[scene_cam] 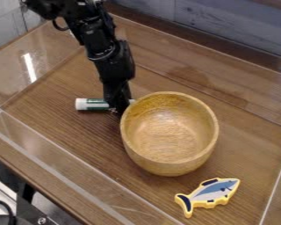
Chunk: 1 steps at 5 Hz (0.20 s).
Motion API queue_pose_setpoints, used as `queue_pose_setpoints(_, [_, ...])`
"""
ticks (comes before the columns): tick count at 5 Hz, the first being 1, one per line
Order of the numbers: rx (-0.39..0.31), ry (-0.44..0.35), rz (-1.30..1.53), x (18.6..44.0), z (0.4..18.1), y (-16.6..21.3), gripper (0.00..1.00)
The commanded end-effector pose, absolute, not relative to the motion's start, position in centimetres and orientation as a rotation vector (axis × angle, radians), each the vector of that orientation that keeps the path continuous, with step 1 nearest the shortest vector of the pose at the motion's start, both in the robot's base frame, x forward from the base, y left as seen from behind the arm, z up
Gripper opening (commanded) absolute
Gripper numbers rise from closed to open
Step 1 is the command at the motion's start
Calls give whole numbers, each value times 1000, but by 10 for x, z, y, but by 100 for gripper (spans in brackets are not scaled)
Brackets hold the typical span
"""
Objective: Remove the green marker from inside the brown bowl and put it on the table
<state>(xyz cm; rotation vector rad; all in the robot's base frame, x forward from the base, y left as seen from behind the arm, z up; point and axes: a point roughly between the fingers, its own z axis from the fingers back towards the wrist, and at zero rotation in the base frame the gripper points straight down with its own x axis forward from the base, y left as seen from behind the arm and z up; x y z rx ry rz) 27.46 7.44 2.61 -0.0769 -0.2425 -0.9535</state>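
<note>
Green marker (pixel 94 104) | tool (pixel 117 107) | closed | at marker, beside bowl (pixel 169 134)

a clear acrylic wall (pixel 225 26) was seen along the left edge of the room's wood-grain surface, its brown planking lit by a soft sheen at left, while dark cables (pixel 4 211) were glimpsed below the near edge, in the lower left corner.
</note>
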Motion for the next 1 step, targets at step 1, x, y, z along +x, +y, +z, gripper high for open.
queue_pose_setpoints(1, [-29,-274,-946,285,44,82,0])
